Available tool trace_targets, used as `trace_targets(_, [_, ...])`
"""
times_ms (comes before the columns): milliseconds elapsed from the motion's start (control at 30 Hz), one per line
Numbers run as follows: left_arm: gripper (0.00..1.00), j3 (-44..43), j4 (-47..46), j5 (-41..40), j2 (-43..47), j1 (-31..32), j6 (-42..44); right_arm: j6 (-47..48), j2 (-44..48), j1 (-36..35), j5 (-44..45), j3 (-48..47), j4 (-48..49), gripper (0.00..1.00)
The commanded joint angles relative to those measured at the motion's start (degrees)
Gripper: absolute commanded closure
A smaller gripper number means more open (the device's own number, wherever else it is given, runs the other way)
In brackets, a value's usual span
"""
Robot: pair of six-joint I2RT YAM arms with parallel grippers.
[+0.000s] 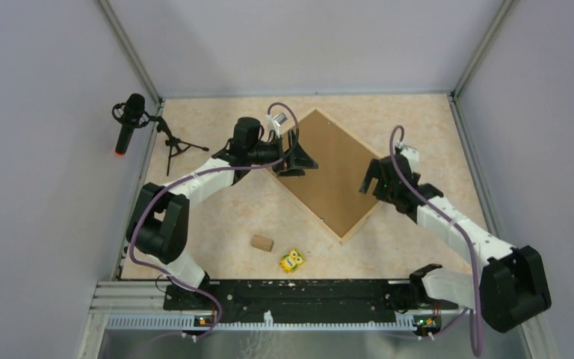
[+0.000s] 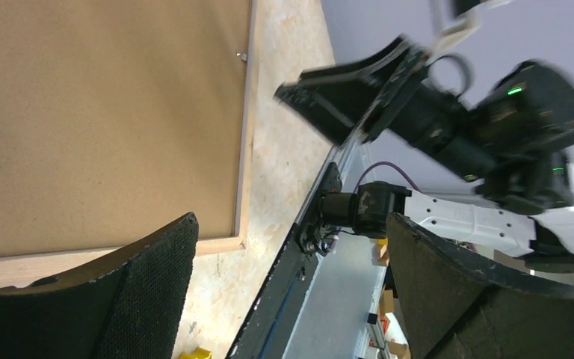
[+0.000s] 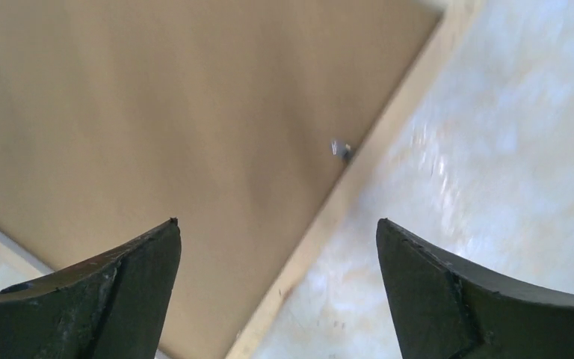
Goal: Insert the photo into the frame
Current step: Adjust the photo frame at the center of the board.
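The frame (image 1: 307, 207) lies face down on the table as a diamond, its thin pale wood strips around a plain brown backing board (image 1: 336, 172). The photo is not in view. My left gripper (image 1: 297, 161) is open and empty over the frame's left corner. In the left wrist view the gripper (image 2: 291, 224) hovers past the wood strip (image 2: 243, 149) and the board (image 2: 105, 112). My right gripper (image 1: 370, 179) is open and empty at the frame's right edge. In the right wrist view the gripper (image 3: 276, 224) straddles the strip (image 3: 359, 187) beside the board (image 3: 157, 112).
A small metal tab (image 3: 340, 149) sits at the board's edge. A brown block (image 1: 261, 242) and a yellow owl toy (image 1: 292, 260) lie near the front. A microphone on a tripod (image 1: 129, 120) stands at the far left. The black base rail (image 1: 284, 295) runs along the near edge.
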State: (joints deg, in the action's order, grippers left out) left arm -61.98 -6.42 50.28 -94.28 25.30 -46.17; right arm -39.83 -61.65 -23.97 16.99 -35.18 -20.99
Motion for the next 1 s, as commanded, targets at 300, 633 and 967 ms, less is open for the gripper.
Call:
trace_targets(300, [0.05, 3.6, 17.4, -30.5, 3.0, 0.3, -9.2, 22.4, -32.8, 15.0, -13.7, -35.6, -6.0, 0.01])
trace_targets(633, [0.16, 2.8, 17.0, -24.9, -6.9, 0.2, -9.0, 22.0, -45.3, 23.3, -23.3, -38.9, -3.5, 0.10])
trace_targets(967, [0.34, 0.3, 19.1, -27.2, -9.2, 0.2, -5.5, 17.5, -40.1, 23.4, -25.9, -24.4, 3.2, 0.34])
